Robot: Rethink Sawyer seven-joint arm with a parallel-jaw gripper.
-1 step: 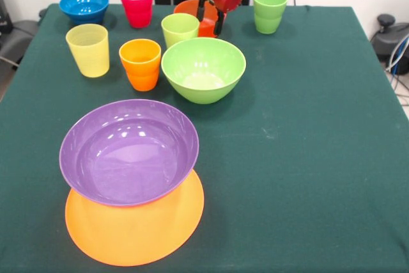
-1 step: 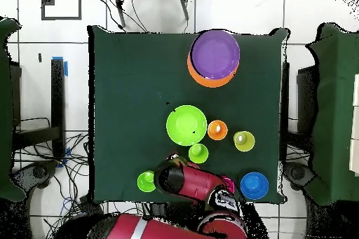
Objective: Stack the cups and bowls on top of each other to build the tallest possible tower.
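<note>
Nearest the camera, the purple bowl (image 1: 128,151) sits on the wide orange plate (image 1: 134,231), the tower's start. At the table's (image 1: 307,145) far side the end effector (image 1: 210,20) straddles the small orange-red bowl's (image 1: 192,9) rim, fingers parted, apparently not yet clamped. Next: close, lift, carry it forward.

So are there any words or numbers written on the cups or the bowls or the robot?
None can be read in either view.
The cups, like the yellow cup and red cup, are plain.
The bowls, like the purple bowl and lime green bowl, are plain too.
The gripper shows no label, and the green tablecloth has no print.
</note>
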